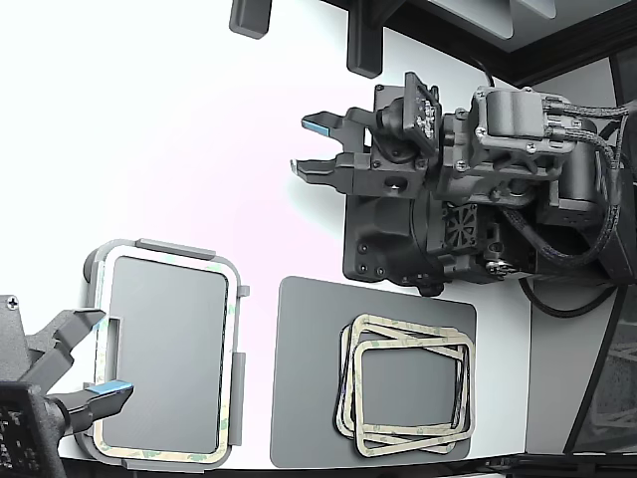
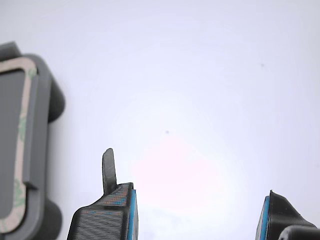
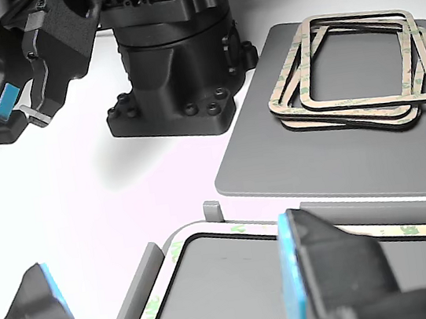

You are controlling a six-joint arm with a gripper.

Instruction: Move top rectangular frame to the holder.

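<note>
A white tabletop (image 1: 179, 129) is carrying everything. The end effector (image 1: 305, 146) the wrist camera rides on is hanging above bare tabletop with its blue-padded fingers (image 2: 131, 212) spread wide and gripping nothing. In the exterior view a dark grey mat (image 1: 304, 398) is lying at about five o'clock, bearing a loose stack of frames; the top rectangular frame (image 1: 412, 395) is sitting uppermost, slightly askew on the ones beneath. At about eight o'clock the holder (image 1: 234, 358) is resting with a matching frame (image 1: 159, 261) already seated inside its raised tabs. A second arm's end effector (image 1: 88, 362) is hovering over the holder's outer edge.
</note>
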